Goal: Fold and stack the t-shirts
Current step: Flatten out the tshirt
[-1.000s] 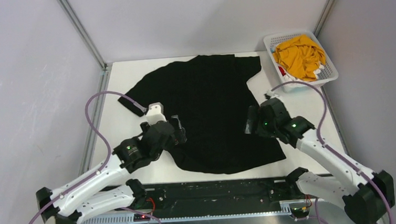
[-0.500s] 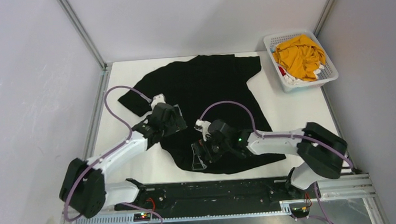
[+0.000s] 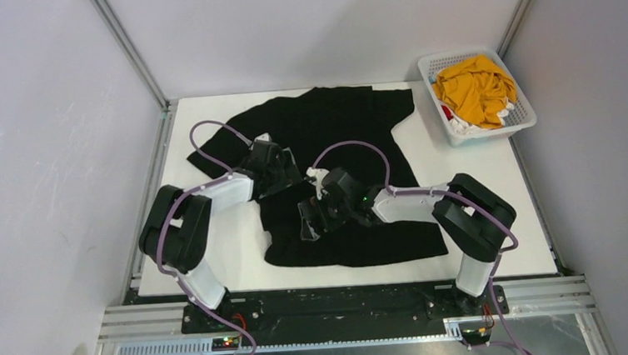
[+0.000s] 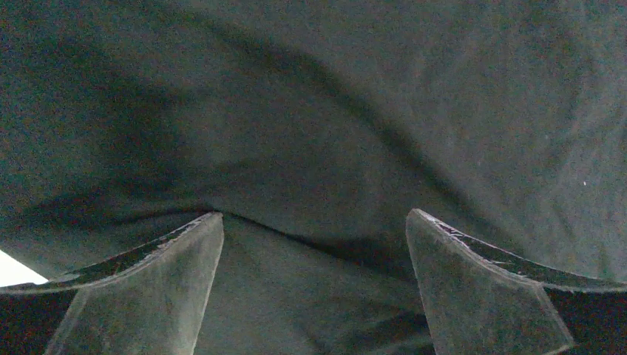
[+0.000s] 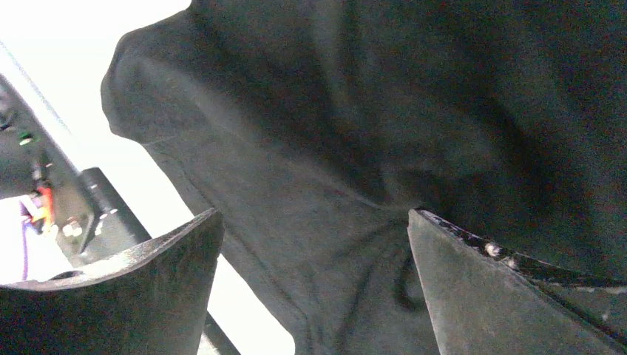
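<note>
A large black t-shirt (image 3: 350, 137) lies spread over the middle of the white table (image 3: 482, 178). My left gripper (image 3: 292, 172) hovers low over its left half, open, with only black cloth (image 4: 333, 111) between its fingers (image 4: 155, 281). My right gripper (image 3: 308, 221) reaches across to the shirt's lower left part and is also open. Black fabric (image 5: 355, 148) and the shirt's edge against the white table lie under its fingers (image 5: 473, 281). A mustard-yellow t-shirt (image 3: 476, 89) is bunched in the basket, with bits of red cloth (image 3: 450, 114) and white cloth (image 3: 504, 114) beside it.
A white lattice basket (image 3: 491, 133) stands at the back right corner. Grey walls with metal posts close in the table on three sides. A black rail (image 3: 336, 305) with the arm bases runs along the near edge.
Both arms have swung in over the black shirt. The right gripper moved from the shirt's right edge to its lower left part; the left gripper moved farther back and right. Both stayed open.
</note>
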`<state>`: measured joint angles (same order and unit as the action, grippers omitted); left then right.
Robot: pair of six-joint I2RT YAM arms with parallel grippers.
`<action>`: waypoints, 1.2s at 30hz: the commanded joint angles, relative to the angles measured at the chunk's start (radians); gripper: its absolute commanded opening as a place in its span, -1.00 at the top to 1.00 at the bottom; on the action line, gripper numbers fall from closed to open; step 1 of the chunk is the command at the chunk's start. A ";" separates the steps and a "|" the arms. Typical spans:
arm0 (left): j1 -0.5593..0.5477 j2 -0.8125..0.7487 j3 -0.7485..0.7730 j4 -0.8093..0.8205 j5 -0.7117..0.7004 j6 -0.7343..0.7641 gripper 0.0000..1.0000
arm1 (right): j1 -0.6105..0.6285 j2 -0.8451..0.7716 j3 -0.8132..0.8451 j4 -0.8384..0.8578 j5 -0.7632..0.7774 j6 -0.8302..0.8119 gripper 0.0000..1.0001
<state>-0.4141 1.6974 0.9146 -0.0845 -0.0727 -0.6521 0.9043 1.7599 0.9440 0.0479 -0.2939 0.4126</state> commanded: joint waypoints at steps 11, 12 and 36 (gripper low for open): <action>0.026 0.038 0.025 -0.014 0.034 0.042 -0.99 | 0.188 -0.081 0.069 0.000 0.064 -0.254 -0.99; 0.026 0.038 0.025 -0.014 0.036 0.042 -0.99 | 0.196 -0.058 0.069 0.045 0.054 -0.253 -0.99; 0.022 -0.077 -0.081 -0.036 0.101 0.008 -0.99 | 0.418 -0.198 -0.178 -0.242 0.102 -0.090 -0.87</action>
<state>-0.3943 1.6863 0.8997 -0.0776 -0.0257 -0.6277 1.2896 1.6600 0.8413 0.0078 -0.2466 0.2462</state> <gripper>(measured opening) 0.996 0.937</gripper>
